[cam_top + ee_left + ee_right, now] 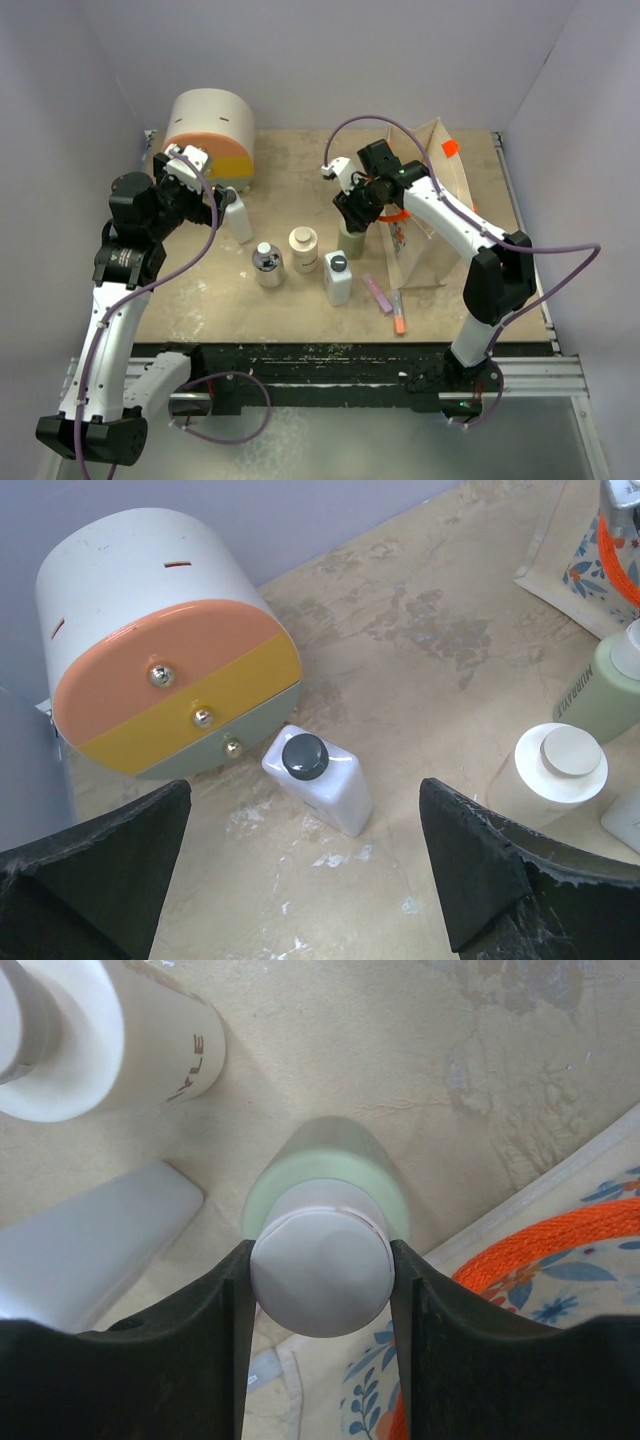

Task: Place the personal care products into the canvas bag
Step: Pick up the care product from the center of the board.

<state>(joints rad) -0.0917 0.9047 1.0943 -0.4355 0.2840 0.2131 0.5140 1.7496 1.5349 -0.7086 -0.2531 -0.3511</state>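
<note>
Now my right gripper (320, 1295) pinches the cap of the green bottle (330, 1165), upright just beside the canvas bag (445, 190) near the table's (300, 305) right edge. Farther back, my left gripper (305, 880) hangs spread wide over a white bottle (325, 785).

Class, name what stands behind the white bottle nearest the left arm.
The round drawer box, drawer fronts facing the white bottle. Anything behind the box is hidden.

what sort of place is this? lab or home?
Probably a lab test cell: plain partition walls box in a scuffed beige tabletop, two black-and-white robot arms bolt to a metal rail, staged props like the green bottle with cream cap.
</note>
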